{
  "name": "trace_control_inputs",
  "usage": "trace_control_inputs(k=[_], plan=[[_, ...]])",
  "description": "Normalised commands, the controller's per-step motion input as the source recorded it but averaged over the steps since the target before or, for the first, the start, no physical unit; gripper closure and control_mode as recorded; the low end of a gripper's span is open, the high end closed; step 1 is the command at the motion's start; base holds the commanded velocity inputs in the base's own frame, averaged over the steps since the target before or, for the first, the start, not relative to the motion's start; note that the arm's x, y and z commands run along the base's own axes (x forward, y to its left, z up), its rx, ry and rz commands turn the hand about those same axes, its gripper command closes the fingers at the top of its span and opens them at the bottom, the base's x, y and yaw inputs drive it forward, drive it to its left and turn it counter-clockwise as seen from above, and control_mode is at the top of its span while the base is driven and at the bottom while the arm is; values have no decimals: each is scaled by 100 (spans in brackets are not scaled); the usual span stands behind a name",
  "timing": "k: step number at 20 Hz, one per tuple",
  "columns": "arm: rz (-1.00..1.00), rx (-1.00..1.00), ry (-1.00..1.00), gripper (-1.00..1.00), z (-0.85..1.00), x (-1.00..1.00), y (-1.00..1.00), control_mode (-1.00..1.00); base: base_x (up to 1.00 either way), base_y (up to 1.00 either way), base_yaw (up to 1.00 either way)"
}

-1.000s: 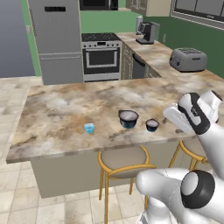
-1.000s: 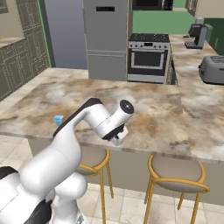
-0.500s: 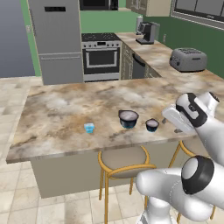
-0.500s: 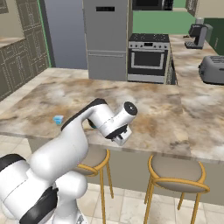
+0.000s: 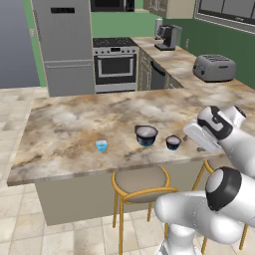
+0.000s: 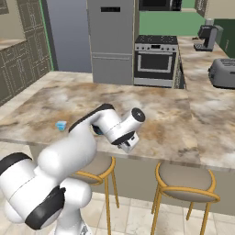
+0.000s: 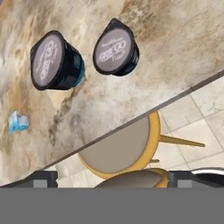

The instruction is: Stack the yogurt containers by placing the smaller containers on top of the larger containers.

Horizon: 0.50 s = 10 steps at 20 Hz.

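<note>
A: Where do the tubs sit?

B: In the left base view all three are in a row near the front edge of the counter, middle of the frame: the tiny light-blue cup at left, well apart from the wide dark-blue tub, and the smaller dark tub just beside that one on its right. None is stacked yet.

A: And the gripper?

B: The gripper has its jaws spread about as wide as they go, with nothing between them. In the hand view its tips sit at the bottom edge, over a stool rather than over the tubs, which lie in the upper left of that frame.

A: What could go wrong?

B: I'd judge the two dark tubs are close enough that a finger coming down on the smaller one could nudge the bigger one. They're also near the counter lip, so a push toward the stools might send one over. The tapered walls may slip if gripped low.

A: Anything in the way?

B: Nothing on the counter between the tubs. The toaster, coffee machine, oven and fridge stand far back, in the upper part of the frame.
</note>
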Motion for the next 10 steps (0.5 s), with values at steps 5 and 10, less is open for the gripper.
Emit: trace_control_inputs(k=[5,10], plan=[[0,0,-3,-100,-15,18,0,-100,0,0,0],[0,0,-4,-100,-14,25,0,-100,0,0,0]])
